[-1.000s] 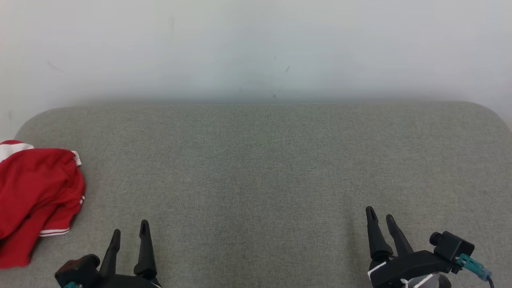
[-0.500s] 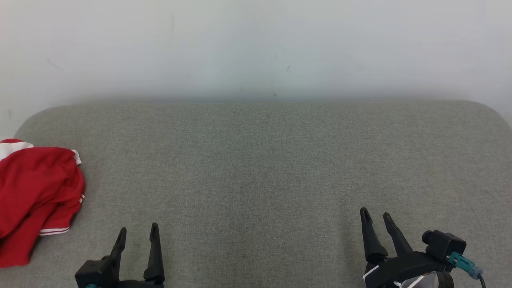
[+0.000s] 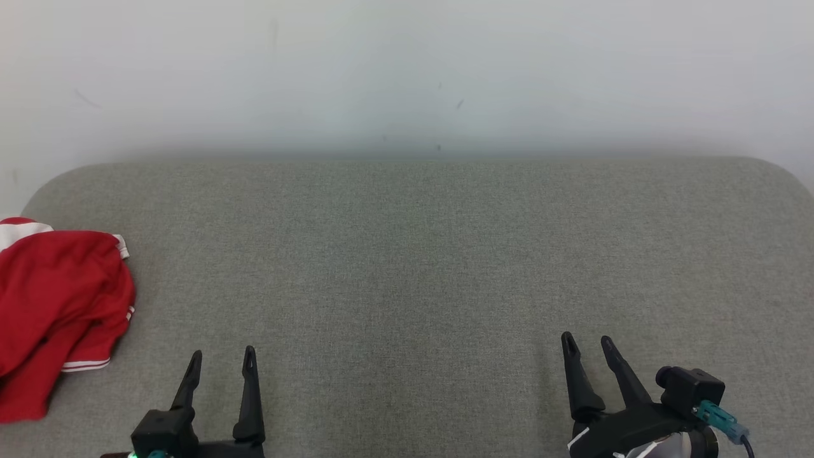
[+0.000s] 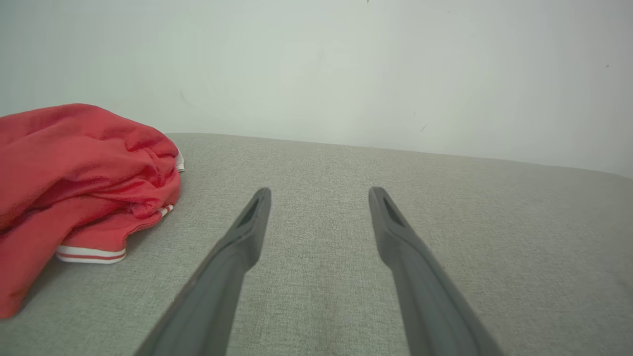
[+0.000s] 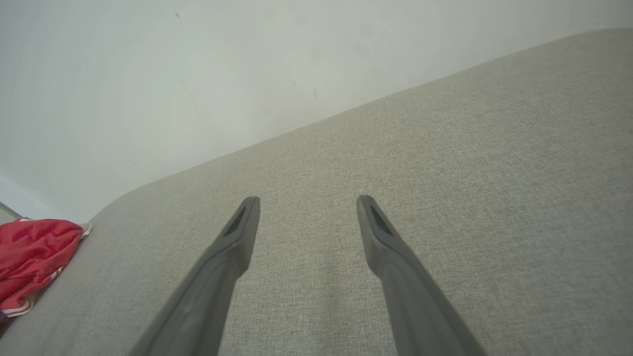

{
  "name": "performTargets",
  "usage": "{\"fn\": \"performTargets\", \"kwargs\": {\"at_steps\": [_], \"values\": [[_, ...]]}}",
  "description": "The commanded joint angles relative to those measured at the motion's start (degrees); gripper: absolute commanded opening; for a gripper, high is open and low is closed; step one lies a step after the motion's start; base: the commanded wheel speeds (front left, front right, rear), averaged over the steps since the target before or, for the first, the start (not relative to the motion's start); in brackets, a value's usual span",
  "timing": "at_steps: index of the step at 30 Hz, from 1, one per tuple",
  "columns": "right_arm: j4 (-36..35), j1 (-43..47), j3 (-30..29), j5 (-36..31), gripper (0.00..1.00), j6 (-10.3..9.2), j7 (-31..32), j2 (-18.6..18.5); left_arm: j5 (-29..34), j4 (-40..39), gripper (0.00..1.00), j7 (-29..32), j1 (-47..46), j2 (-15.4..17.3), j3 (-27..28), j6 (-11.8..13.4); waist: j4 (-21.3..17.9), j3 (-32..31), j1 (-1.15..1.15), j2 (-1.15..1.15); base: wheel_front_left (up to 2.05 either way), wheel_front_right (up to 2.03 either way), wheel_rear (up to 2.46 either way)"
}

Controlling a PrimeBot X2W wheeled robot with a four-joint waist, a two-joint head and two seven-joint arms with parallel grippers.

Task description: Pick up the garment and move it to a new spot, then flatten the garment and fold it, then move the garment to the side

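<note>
Head view: red garment (image 3: 60,312) lies bunched at 9 o'clock on the grey cushion (image 3: 407,254), at its left edge. Left gripper (image 3: 222,356) at 7 o'clock, right gripper (image 3: 586,340) at 5 o'clock. Both jaws spread wide, gripping nothing, apart from the cloth.

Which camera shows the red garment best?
The left wrist view: the garment lies close and large there, with its creases and white-striped hem clear. The head view has it at the left edge, partly cut off; the right wrist view catches a small piece in the lower left corner.
</note>
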Motion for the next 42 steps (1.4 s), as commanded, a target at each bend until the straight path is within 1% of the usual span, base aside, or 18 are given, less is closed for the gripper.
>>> {"fn": "performTargets", "kwargs": {"at_steps": [1, 8, 19, 28, 42], "values": [[-0.05, -1.08, 0.28, -1.21, 1.00, 0.25, -0.40, -0.23, 0.96, -0.38, 1.00, -0.71, -0.17, 0.07, 0.16, 0.17, 0.02, 0.07, 0.00, 0.00, 0.00, 0.00, 0.00], [0.13, -0.99, 0.73, -3.84, 1.00, 0.26, -1.00, -0.24, 2.27, 0.84, 1.00, -1.56, 0.10, -0.37, 0.48, -1.44, 0.07, 0.32, 0.00, 0.00, 0.00, 0.00, 0.00], [0.73, -1.47, 1.32, -7.15, 1.00, 0.25, -1.83, -0.24, 3.99, 2.36, 1.00, -2.79, -0.32, -1.40, 1.73, -2.88, 0.26, 0.44, 0.00, 0.00, 0.00, 0.00, 0.00], [1.51, -1.77, 1.92, -10.41, 1.00, 0.27, -2.80, -0.26, 7.41, 2.98, 1.00, -3.77, -0.14, -1.93, 2.20, -3.20, 0.45, 0.32, 0.00, 0.00, 0.00, 0.00, 0.00], [1.22, -0.37, 2.08, -10.36, 1.00, 0.28, -2.44, -0.25, 7.01, 4.14, 1.00, -3.75, 1.06, -2.71, 2.95, -3.77, 1.00, -0.41, 0.00, 0.00, 0.00, 0.00, 0.00]]}}
